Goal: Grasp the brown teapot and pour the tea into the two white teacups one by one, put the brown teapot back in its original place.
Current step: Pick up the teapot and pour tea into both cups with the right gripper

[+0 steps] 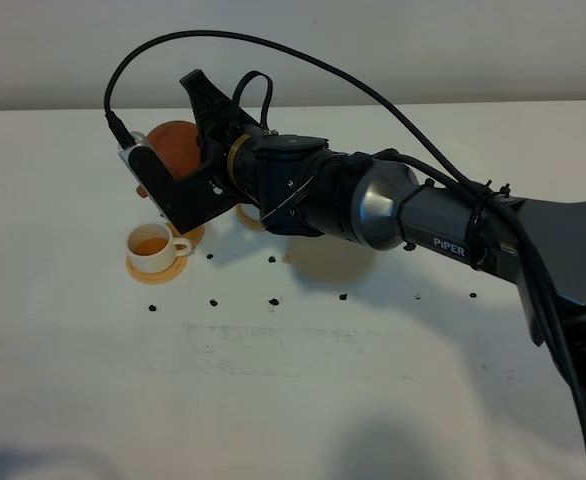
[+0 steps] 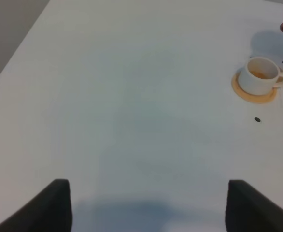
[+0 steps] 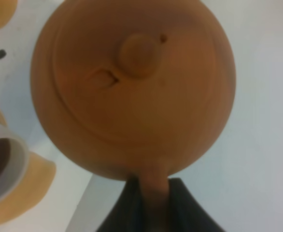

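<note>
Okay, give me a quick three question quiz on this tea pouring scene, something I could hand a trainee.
1. True or false: the right gripper is shut on the handle of the brown teapot.
2. What does the white teacup nearest the camera in the high view hold? A) nothing B) amber tea C) a spoon
3. Fill in: that teacup stands on an orange-tan ____.

Key
1. True; the teapot is held off the table.
2. B
3. coaster
</note>
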